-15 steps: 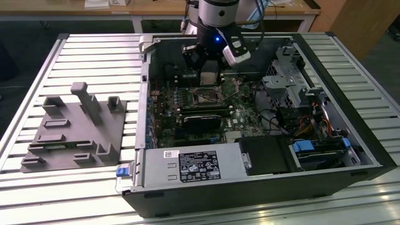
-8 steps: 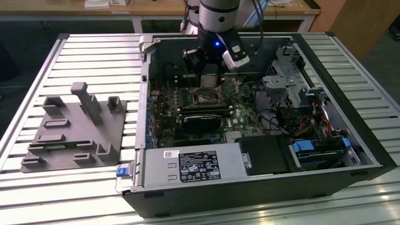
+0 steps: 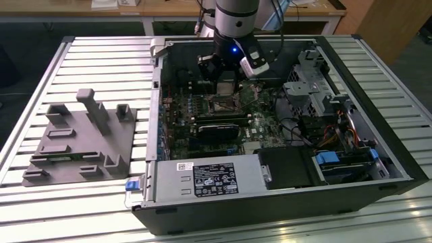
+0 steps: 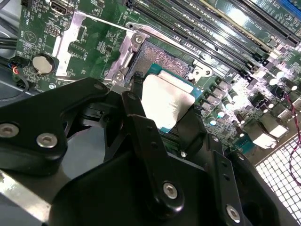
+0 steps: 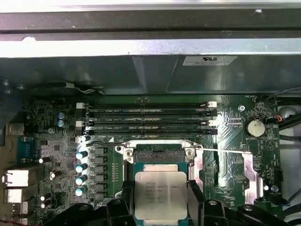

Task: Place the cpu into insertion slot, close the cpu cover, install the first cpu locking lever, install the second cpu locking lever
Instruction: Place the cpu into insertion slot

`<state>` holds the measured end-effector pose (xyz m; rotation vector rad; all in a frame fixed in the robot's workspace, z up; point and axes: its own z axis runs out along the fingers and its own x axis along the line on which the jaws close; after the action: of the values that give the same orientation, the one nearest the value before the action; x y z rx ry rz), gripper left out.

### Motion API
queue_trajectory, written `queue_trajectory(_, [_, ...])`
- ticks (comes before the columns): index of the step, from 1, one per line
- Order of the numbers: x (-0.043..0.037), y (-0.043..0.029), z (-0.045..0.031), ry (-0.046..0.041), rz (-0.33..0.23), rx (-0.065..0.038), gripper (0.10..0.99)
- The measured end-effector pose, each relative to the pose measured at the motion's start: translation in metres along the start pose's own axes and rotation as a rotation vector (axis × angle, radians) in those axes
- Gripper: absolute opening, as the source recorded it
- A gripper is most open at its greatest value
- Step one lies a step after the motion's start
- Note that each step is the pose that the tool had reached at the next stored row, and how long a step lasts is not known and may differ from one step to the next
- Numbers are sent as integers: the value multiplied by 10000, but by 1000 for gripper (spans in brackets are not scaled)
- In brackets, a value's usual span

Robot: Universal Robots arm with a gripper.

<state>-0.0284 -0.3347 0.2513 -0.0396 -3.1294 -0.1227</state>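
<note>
Pale cpu [image 5: 161, 194] over insertion slot [image 5: 158, 156]

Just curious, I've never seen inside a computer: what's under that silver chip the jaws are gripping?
The socket on the green board; one edge shows past the chip. The chip covers the rest, so contact cannot be seen.

No print is coming through legibly. A black label [image 3: 216, 179] and a white barcode sticker [image 3: 185, 166] are sitting on the power supply [image 3: 169, 186]. Faint lines are showing on the cpu [image 5: 161, 194], and a white sticker [image 5: 205, 60] is showing on the case wall [image 5: 141, 73].
</note>
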Motion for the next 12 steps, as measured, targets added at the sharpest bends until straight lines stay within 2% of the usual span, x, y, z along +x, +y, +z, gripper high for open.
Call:
queue_trajectory(4, [-1, 0, 4, -21, 259, -4, 537])
queue_trajectory(12, [0, -1, 20, -132, 1680, -18, 537])
